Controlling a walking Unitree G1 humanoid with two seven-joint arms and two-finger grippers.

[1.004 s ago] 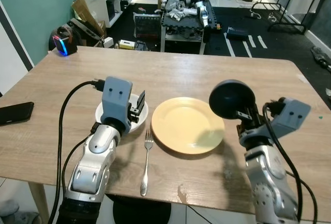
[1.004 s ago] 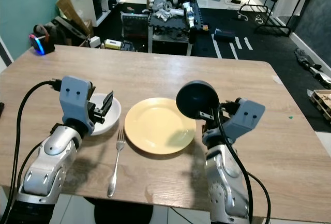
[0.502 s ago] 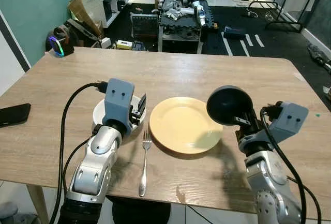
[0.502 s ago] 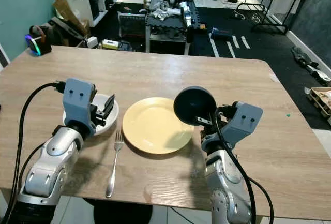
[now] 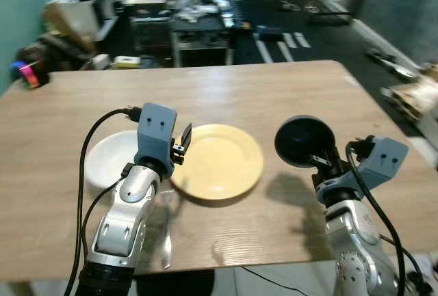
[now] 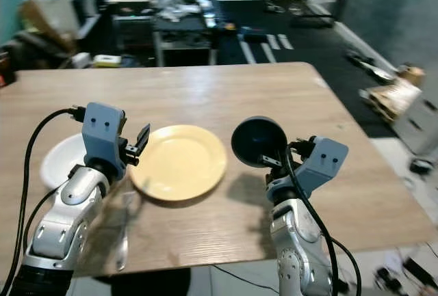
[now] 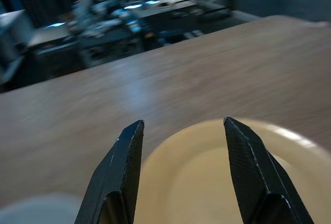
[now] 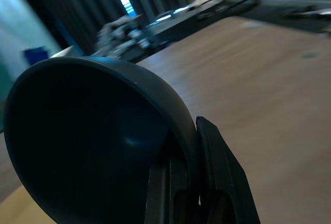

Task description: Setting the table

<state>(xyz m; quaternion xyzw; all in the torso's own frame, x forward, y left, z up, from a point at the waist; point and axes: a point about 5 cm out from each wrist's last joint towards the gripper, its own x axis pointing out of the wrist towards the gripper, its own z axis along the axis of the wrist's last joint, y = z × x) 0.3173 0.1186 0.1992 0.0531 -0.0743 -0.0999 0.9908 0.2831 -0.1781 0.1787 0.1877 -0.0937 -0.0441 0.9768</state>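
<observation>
A yellow plate [image 5: 219,160] lies mid-table, with a white bowl [image 5: 109,159] to its left and a blurred fork [image 5: 166,241] near the front edge. My left gripper [image 5: 183,142] hovers open over the plate's left rim; in the left wrist view its fingers [image 7: 124,151] frame the plate [image 7: 217,172], nothing between them. My right gripper [image 5: 321,163] is shut on the rim of a black bowl [image 5: 303,141], held tilted above bare table right of the plate. The right wrist view looks into that black bowl [image 8: 88,141], one finger [image 8: 217,172] outside its rim.
The wooden table [image 5: 274,91] ends close on the right and at the far side. Beyond it stand a cluttered cart [image 5: 198,9] and shelves, with loose items on the dark floor [image 5: 397,70] to the right. A glowing gadget [image 5: 27,74] sits at the far left corner.
The view has swung right, so the table things sit further left in the picture. My left gripper went from over the white bowl to over the plate's left rim. The black bowl stays gripped.
</observation>
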